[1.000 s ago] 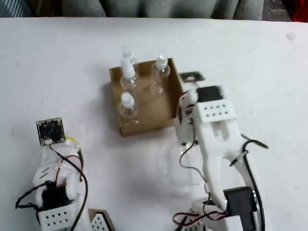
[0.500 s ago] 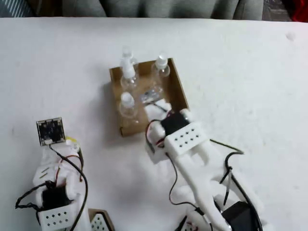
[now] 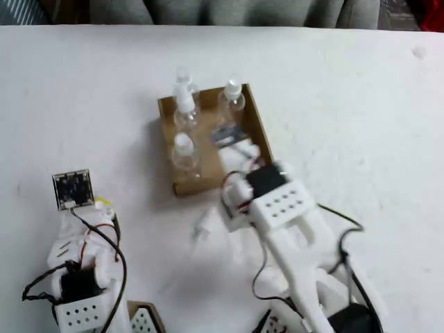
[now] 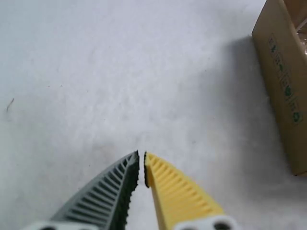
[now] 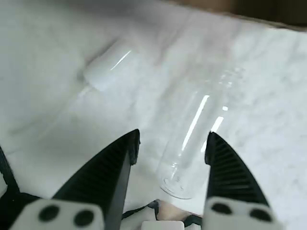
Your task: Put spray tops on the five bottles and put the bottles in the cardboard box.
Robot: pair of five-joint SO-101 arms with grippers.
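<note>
On the table (image 3: 347, 83) just outside the cardboard box (image 3: 208, 184), a clear bottle (image 5: 192, 129) lies on its side with no top, and a loose spray top (image 5: 105, 69) lies near it but apart from it. The right gripper (image 5: 172, 136) hangs over this bottle with its jaws spread to either side, while capped bottles (image 3: 184, 151) stand upright inside the box. The left gripper (image 4: 141, 160) sits low over bare table near the box's side wall, its fingers pressed together on nothing.
</note>
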